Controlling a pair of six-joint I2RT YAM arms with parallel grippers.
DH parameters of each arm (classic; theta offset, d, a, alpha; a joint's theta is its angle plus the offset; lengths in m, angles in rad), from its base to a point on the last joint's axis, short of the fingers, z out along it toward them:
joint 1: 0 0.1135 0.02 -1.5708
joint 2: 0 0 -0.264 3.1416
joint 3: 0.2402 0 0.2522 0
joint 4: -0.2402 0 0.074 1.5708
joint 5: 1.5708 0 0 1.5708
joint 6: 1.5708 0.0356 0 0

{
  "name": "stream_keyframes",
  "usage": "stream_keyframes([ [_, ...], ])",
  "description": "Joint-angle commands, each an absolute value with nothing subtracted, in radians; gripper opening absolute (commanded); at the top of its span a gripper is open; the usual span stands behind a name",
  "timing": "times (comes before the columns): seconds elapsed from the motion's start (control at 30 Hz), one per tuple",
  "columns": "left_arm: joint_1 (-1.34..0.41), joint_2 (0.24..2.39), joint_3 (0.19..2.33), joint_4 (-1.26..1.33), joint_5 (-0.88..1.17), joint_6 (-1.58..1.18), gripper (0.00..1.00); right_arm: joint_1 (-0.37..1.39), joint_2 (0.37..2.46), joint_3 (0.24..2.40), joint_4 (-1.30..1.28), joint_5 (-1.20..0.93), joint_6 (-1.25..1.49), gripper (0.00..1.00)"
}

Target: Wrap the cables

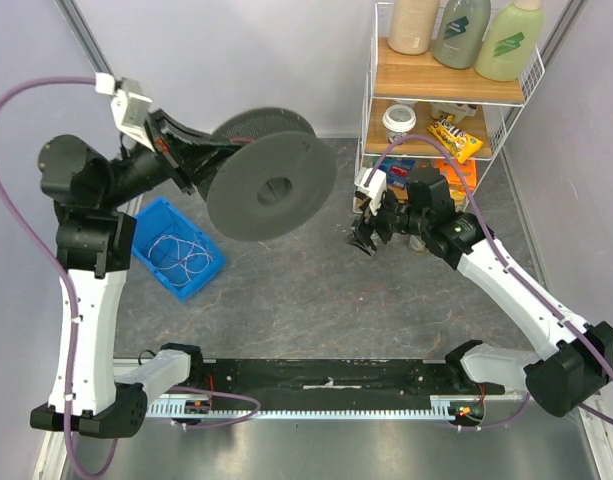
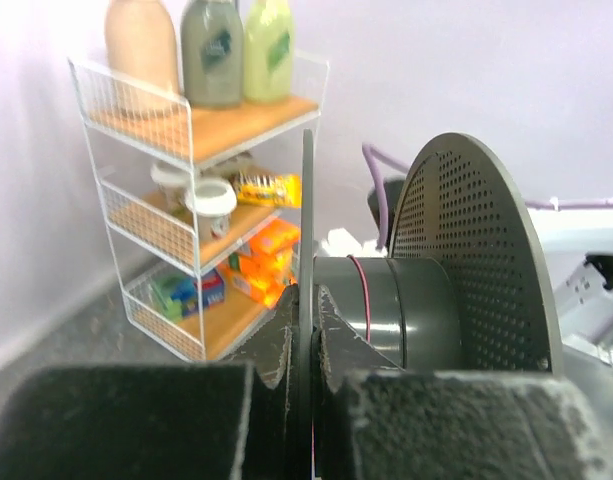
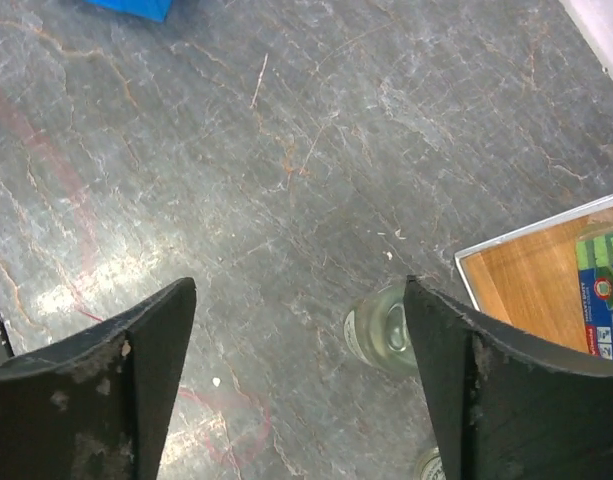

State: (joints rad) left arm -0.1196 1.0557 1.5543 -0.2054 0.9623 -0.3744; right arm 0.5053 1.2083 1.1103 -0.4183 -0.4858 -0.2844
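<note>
- Nearest in the left wrist view, my left gripper [image 2: 306, 335] is clamped on the thin near flange of the dark perforated spool [image 2: 466, 290], holding it in the air.
- One thin reddish strand [image 2: 361, 300] rings the hub; I cannot tell whether it is a cable.
- Lower left of the spool, the cables [image 1: 176, 255] lie in loose loops inside the blue bin [image 1: 146, 222], in neither gripper.
- My right gripper [image 3: 298, 290] hangs over the tabletop [image 3: 286, 150], jaws wide apart, nothing between them.
- I judge the step to be fetching a cable: my right arm must cross to the bin, pinch one loop and bring it to the hub.
- Grey marbled surface, pale walls, and a white wire rack [image 1: 436, 88] of bottles and snacks at far right.
</note>
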Motion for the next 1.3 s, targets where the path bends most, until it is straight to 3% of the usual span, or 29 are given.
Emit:
stream_keyframes([
  [0.0,-0.115,1.114,1.751,-0.136,0.833,-0.48,0.02,0.502,1.128,1.088,-0.347,-0.54,-0.198,0.98],
  [0.43,-0.115,1.246,2.065,-0.12,0.591,-0.594,0.02,0.503,1.029,0.966,-0.009,-0.588,-0.012,0.98],
  [0.9,-0.115,1.27,2.057,-0.038,0.546,-0.647,0.02,0.564,1.16,0.942,0.328,-0.488,0.113,0.98],
  [1.2,-0.117,1.259,2.01,-0.015,0.537,-0.707,0.02,0.641,1.357,0.971,0.612,-0.402,0.282,0.98],
  [1.27,-0.117,1.256,2.002,-0.014,0.535,-0.707,0.02,0.667,1.391,0.982,0.658,-0.382,0.284,0.92],
])
